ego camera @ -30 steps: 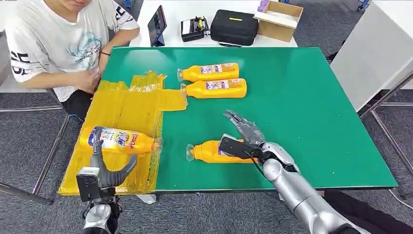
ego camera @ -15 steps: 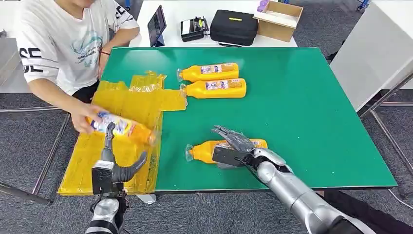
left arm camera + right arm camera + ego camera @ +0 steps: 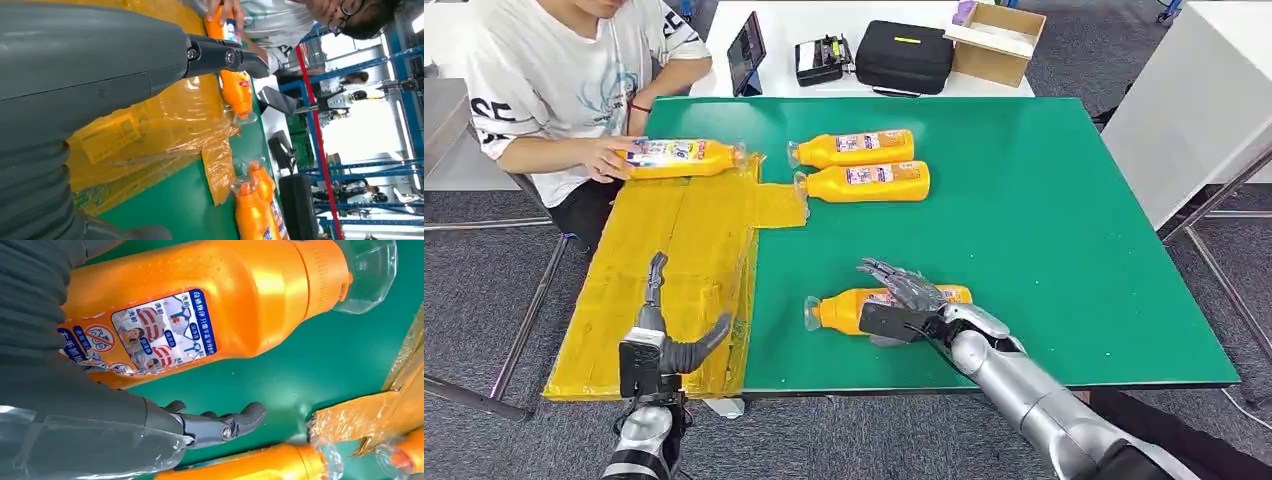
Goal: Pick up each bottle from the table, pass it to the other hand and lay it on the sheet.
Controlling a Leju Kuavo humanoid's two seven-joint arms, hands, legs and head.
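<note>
An orange bottle (image 3: 844,311) (image 3: 240,300) lies on its side near the green table's (image 3: 1044,230) front edge, clear cap toward the sheet. My right hand (image 3: 909,298) (image 3: 75,405) rests its fingers over the bottle's body. The thumb (image 3: 220,426) stays apart from it, above bare table. Two more orange bottles (image 3: 854,148) (image 3: 869,182) lie side by side farther back. My left hand (image 3: 664,338) (image 3: 100,65) hovers with fingers spread over the near part of the yellow sheet (image 3: 684,250), holding nothing. A person's hand holds a fourth bottle (image 3: 679,157) (image 3: 235,90) at the sheet's far edge.
The person (image 3: 554,80) sits at the table's far left corner. Behind the table a white desk carries a tablet (image 3: 746,52), a black case (image 3: 904,55) and a cardboard box (image 3: 999,38). A white cabinet (image 3: 1194,100) stands to the right.
The person lifted the bottle off the sheet's near part and carried it to the far edge. My right hand came down onto the near bottle. My left hand stayed over the sheet's near end.
</note>
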